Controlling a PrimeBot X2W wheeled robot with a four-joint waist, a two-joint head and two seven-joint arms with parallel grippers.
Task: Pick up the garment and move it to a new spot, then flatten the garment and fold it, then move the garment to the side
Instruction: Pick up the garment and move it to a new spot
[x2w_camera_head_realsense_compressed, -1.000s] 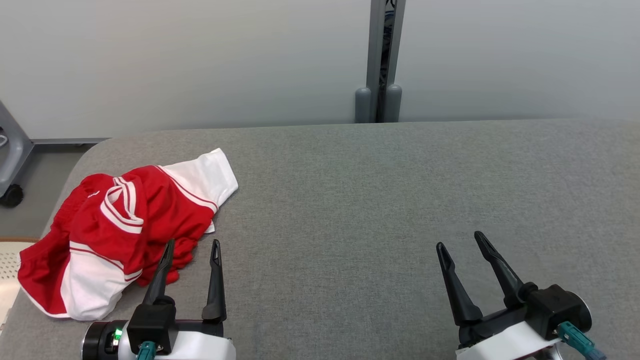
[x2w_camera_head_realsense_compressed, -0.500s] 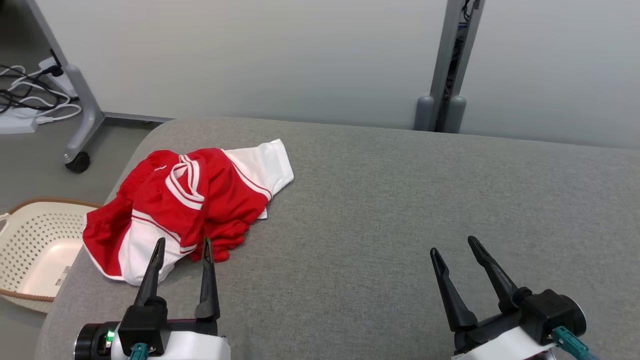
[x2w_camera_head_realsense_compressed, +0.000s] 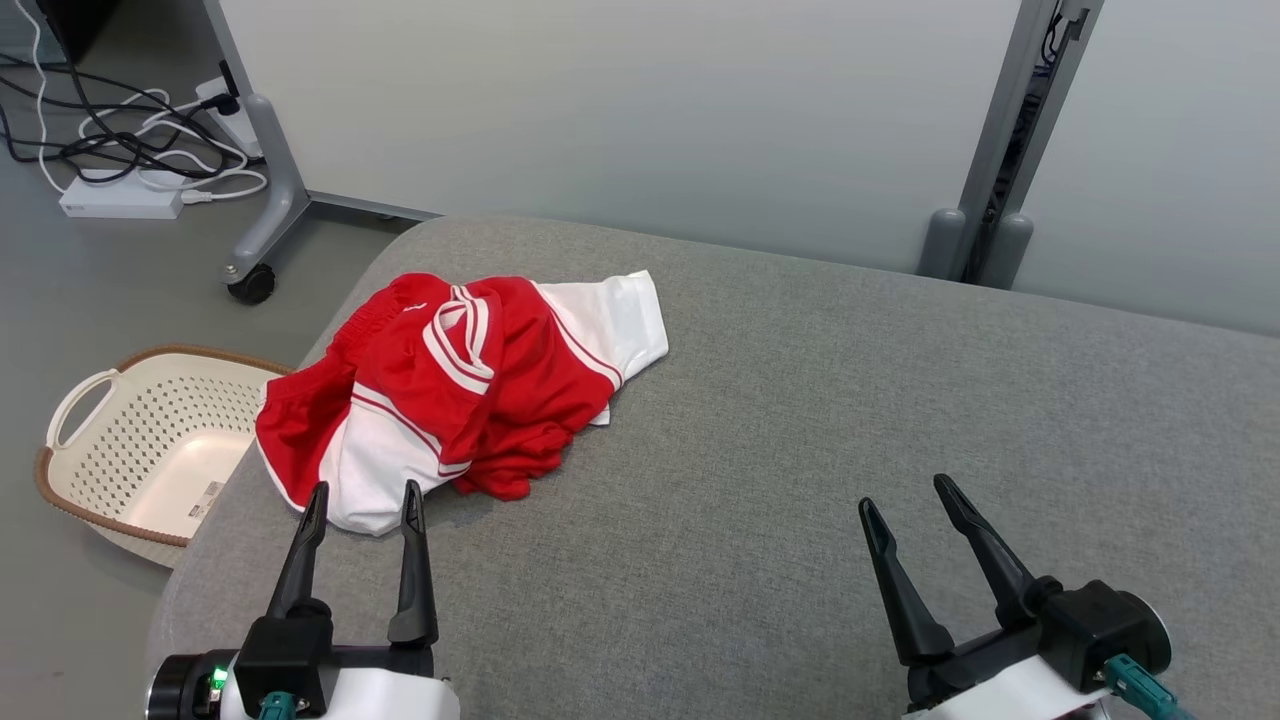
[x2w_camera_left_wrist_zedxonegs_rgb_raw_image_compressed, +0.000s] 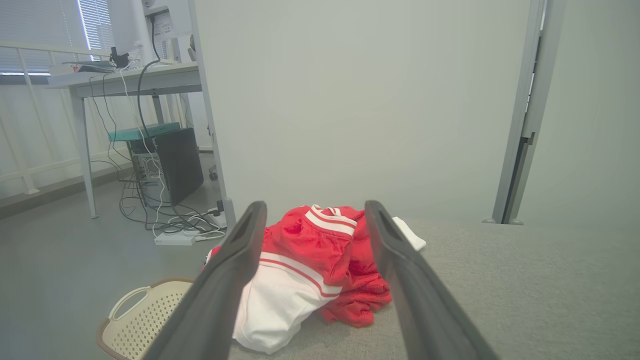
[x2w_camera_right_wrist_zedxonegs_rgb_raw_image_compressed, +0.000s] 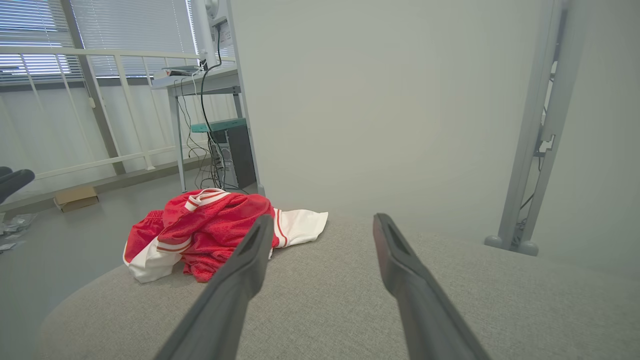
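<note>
Head view, left to right: basket (x2w_camera_head_realsense_compressed: 130, 440) on the floor at far left, just beside the table's left edge. Garment (x2w_camera_head_realsense_compressed: 460, 390), red with white panels and stripes, lies crumpled in a heap on the left part of the grey table (x2w_camera_head_realsense_compressed: 800, 400), near the rounded far-left corner. One white end sticks out to the right. Can't tell the kind of garment, maybe sports shorts or a jersey.

Left gripper (x2w_camera_head_realsense_compressed: 364, 490) is on the near side of the heap, fingers apart, holding nothing. Tips are just short of the heap's white near edge; can't tell if they touch it. Right gripper (x2w_camera_head_realsense_compressed: 905, 494) is over bare table on the right, fingers apart, empty, well apart from the garment. Post (x2w_camera_head_realsense_compressed: 1010, 150) stands behind the table at far right.

Left wrist view: heap sits straight ahead, framed between the two fingers. Right wrist view: heap is off to the left of the fingers.

Step in hand, as I judge it: the first one, the pick-up. Nothing is grasped, so the task has barely begun.

Next move calls for the left gripper to go forward and down onto the heap, close on a bunched fold such as the near white edge, then lift and carry right toward the open middle. The right gripper would need to come left for a two-handed lift. Risk: the heap is close to the left edge, so a drag could push it off toward the basket.
</note>
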